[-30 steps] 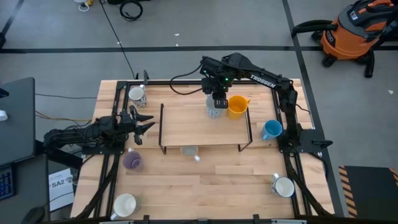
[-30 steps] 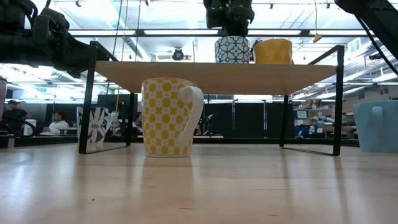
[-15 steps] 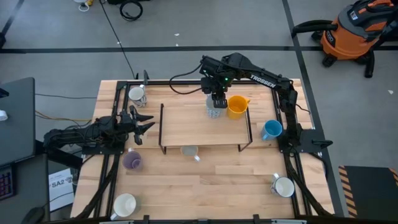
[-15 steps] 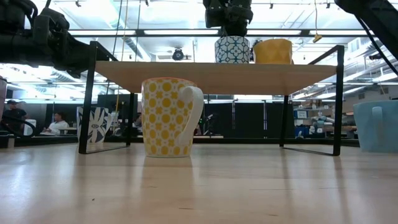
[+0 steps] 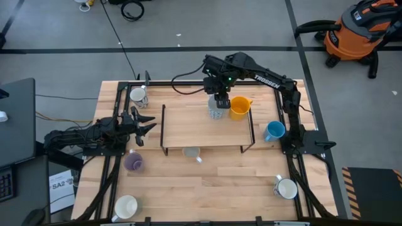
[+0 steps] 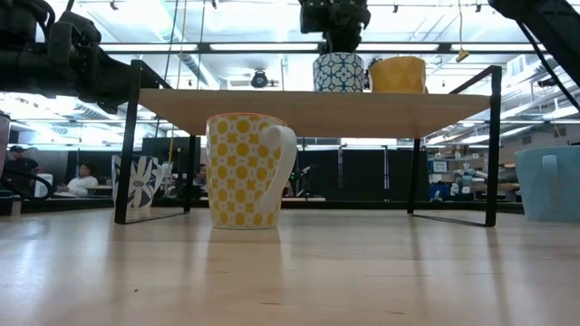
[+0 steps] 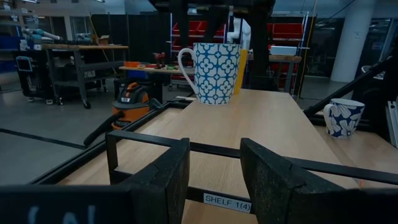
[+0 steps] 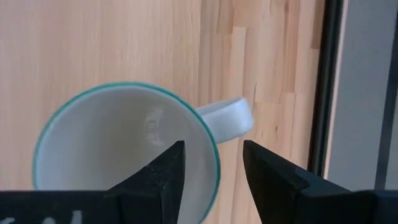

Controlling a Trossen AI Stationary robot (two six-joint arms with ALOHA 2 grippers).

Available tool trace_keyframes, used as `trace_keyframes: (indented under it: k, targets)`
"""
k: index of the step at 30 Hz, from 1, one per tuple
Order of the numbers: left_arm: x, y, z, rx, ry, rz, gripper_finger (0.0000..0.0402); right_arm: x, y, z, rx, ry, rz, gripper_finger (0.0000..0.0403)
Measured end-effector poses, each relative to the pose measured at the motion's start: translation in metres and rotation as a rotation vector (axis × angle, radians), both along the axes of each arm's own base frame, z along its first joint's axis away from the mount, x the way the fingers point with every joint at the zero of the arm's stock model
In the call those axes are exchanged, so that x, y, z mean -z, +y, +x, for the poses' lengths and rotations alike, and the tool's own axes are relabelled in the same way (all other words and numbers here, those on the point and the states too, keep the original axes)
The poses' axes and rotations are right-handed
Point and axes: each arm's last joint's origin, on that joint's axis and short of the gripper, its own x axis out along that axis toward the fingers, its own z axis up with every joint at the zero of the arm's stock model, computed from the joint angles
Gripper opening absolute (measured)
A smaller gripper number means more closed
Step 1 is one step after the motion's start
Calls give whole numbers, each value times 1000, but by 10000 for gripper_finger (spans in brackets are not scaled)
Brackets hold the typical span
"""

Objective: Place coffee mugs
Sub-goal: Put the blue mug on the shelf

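A white mug with a teal pattern [image 5: 215, 113] [image 6: 338, 72] [image 7: 216, 63] stands upright on the wooden shelf [image 5: 188, 125], next to the orange-yellow mug [image 5: 239, 108] [image 6: 397, 74]. My right gripper [image 5: 220, 102] [image 6: 336, 43] hangs open just over the patterned mug. In the right wrist view its fingers [image 8: 213, 168] stand on either side of the rim [image 8: 211, 146], beside the handle [image 8: 229, 117], and touch nothing that I can see. My left gripper [image 5: 146, 123] [image 7: 214, 168] waits open at the shelf's left end.
A yellow-dotted mug [image 5: 191, 152] [image 6: 245, 170] stands just in front of the shelf. On the table are a bright blue mug [image 5: 273, 130], a purple one [image 5: 133, 162], a blue-flowered white one [image 5: 138, 95] [image 7: 344, 117] and two white mugs [image 5: 125, 206] [image 5: 287, 188]. The shelf's black frame [image 6: 492, 145] stands at its ends.
My right gripper has risen a little above the patterned mug, which stays upright on the shelf. Nothing else has moved.
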Motion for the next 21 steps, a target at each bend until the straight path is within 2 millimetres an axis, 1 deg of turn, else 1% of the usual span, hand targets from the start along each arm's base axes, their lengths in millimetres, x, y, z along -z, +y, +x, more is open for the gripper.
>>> trace_keyframes:
  k: [5, 10, 13, 17, 21]
  targets:
    - [0, 0, 0, 0, 0, 0, 149, -16, 2, -4, -1, -55, -20, 168]
    - [0, 0, 0, 0, 0, 0, 149, -29, 7, -17, 7, -76, -18, 168]
    - [0, 0, 0, 0, 1, 0, 149, -40, 11, -26, 59, -106, -5, 168]
    - [0, 0, 0, 0, 0, 0, 149, -58, 19, -45, 139, -159, 17, 168]
    - [0, 0, 0, 0, 0, 0, 149, -79, 34, -65, 182, -232, 32, 168]
